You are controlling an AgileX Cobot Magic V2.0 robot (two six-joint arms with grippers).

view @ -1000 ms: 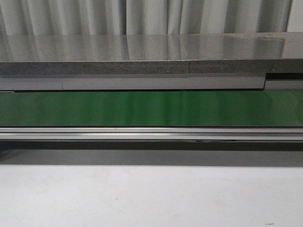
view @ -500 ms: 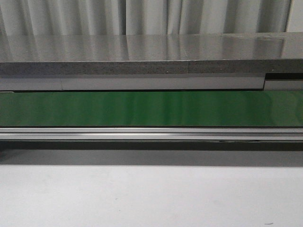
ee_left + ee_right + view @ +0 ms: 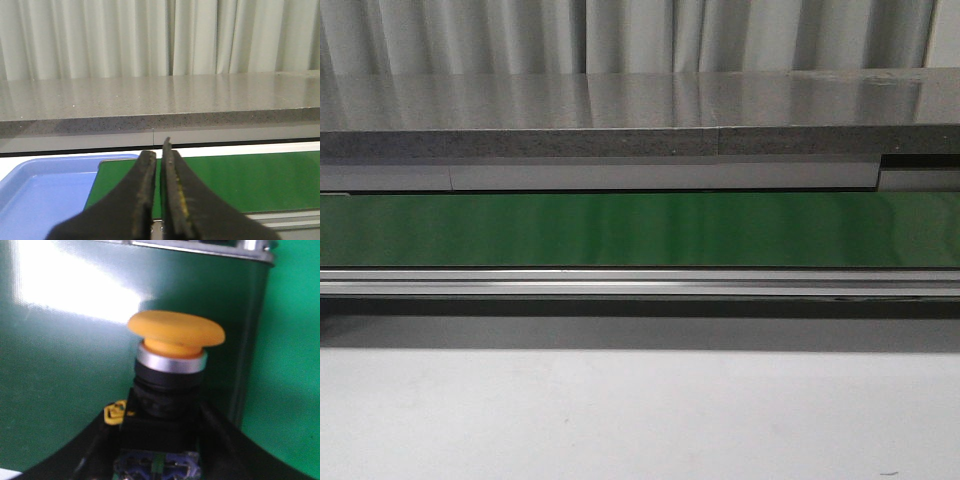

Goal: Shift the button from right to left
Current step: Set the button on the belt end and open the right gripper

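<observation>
The button [image 3: 176, 332] has a round orange-yellow cap, a silver ring and a black boxy body. It shows only in the right wrist view, close above the green belt [image 3: 60, 365]. My right gripper [image 3: 162, 415] is shut on the button's black body, one dark finger on each side. My left gripper [image 3: 159, 155] is shut and empty, its fingers almost touching, over the end of the green belt [image 3: 260, 180]. The front view shows the belt [image 3: 640, 230] but no button and no gripper.
A blue tray [image 3: 45, 185] lies just beyond the belt's end in the left wrist view. A metal rail [image 3: 640, 282] runs along the belt's near side, and a grey stone counter [image 3: 620, 100] with curtains stands behind it. A white tabletop [image 3: 620, 420] lies in front.
</observation>
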